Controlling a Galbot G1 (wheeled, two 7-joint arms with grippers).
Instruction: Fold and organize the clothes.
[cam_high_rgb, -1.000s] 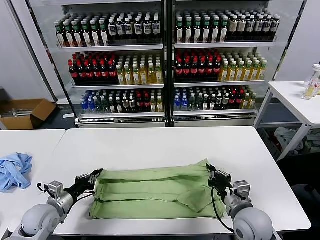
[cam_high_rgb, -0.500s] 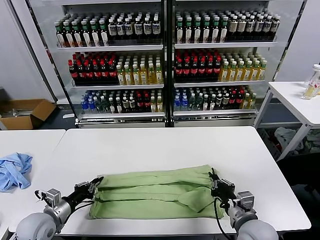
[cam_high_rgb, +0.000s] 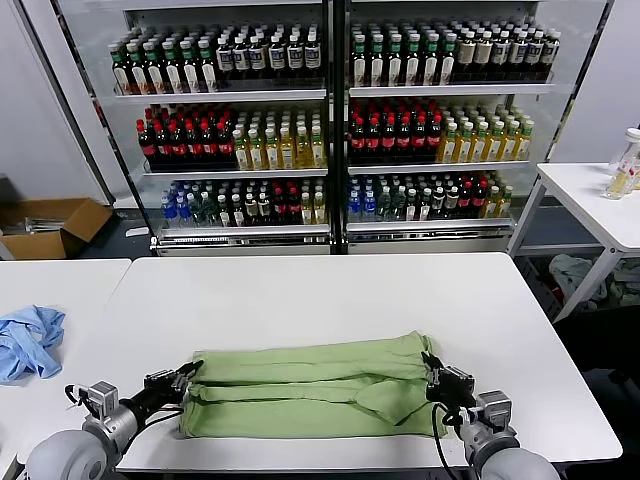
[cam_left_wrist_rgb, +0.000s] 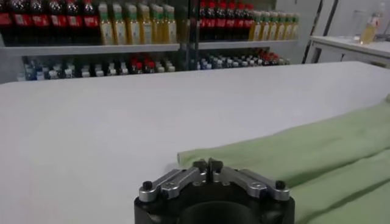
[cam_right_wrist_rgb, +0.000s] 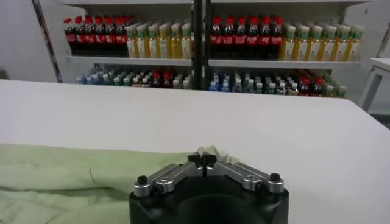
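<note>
The light green shirt (cam_high_rgb: 310, 385) lies folded into a long band across the near part of the white table (cam_high_rgb: 320, 290). My left gripper (cam_high_rgb: 190, 370) is shut on the shirt's left end, low over the table. My right gripper (cam_high_rgb: 430, 362) is shut on the shirt's right end, where the cloth rises into a small peak. In the left wrist view the gripper (cam_left_wrist_rgb: 208, 163) has its tips together at the shirt's (cam_left_wrist_rgb: 317, 146) edge. In the right wrist view the gripper (cam_right_wrist_rgb: 202, 158) pinches a raised fold of the shirt (cam_right_wrist_rgb: 67, 173). The buttons and print are hidden.
A crumpled blue cloth (cam_high_rgb: 28, 340) lies on the neighbouring table at the left. A cardboard box (cam_high_rgb: 50, 225) sits on the floor behind it. Drink coolers (cam_high_rgb: 330, 120) fill the back. A side table (cam_high_rgb: 600, 200) with a bottle (cam_high_rgb: 625, 165) stands at the right.
Both grippers have drawn back toward me along the table, keeping hold of the shirt's ends. The shirt's far edge has come nearer with them.
</note>
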